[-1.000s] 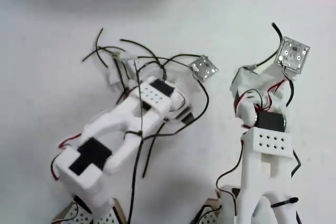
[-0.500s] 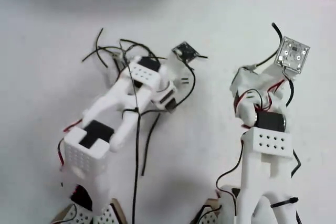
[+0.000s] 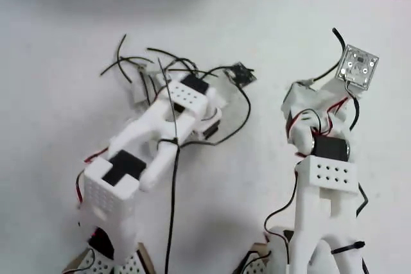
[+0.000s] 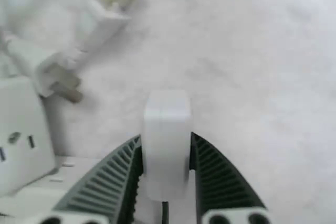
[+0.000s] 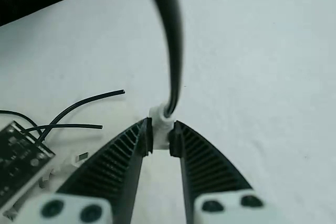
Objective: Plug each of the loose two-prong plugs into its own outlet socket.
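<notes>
1. Your left pincer (image 4: 166, 140) is clamped on the two sides of the white plug (image 4: 167, 116), holding it over the counter (image 4: 262, 51). Its prongs are hidden, so you cannot tell which way they face.
2. The outlet socket (image 4: 18, 142) lies just beside that pincer, and the slots that show hold nothing.
3. If you push toward the socket before confirming the prong direction, the prongs could strike the face beside the slots. The socket block would then likely slide, or the plug would twist in your grip.
4. Two other loose plugs (image 4: 55, 74) (image 4: 113, 3) lie near the socket. A wide sweep could knock them or catch their leads.
5. Your right pincer (image 5: 160, 129) is closed on a small white connector (image 5: 159, 121) at the end of a black cable (image 5: 168, 35), with a circuit board (image 5: 18, 156) near it. Any pull there could drag the cable and whatever it is tied to.
</notes>
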Action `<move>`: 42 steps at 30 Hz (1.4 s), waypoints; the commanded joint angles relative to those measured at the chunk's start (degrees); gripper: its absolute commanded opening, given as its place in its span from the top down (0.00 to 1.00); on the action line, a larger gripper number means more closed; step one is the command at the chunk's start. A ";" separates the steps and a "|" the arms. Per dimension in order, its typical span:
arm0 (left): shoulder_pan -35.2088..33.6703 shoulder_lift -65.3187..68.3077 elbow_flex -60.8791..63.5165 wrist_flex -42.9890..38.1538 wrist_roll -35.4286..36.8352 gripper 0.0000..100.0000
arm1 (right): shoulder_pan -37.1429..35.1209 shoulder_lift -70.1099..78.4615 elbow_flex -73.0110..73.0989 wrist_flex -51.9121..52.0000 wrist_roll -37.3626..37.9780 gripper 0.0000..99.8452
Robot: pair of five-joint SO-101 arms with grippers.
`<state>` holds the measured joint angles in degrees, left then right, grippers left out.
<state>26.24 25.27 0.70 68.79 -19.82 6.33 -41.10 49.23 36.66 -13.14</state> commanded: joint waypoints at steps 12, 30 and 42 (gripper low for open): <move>4.62 -13.49 15.91 -9.49 5.89 0.90 | 0.13 -1.27 -1.76 -1.01 -0.44 0.98; -8.31 -13.93 0.35 3.52 2.20 0.70 | -2.24 -1.10 -1.49 -0.92 0.00 0.98; -5.76 -13.41 11.16 -6.33 2.29 0.70 | -2.33 -1.10 -1.49 -0.92 0.09 0.98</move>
<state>20.26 14.64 9.49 67.03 -17.54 4.57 -41.10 49.23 36.66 -13.14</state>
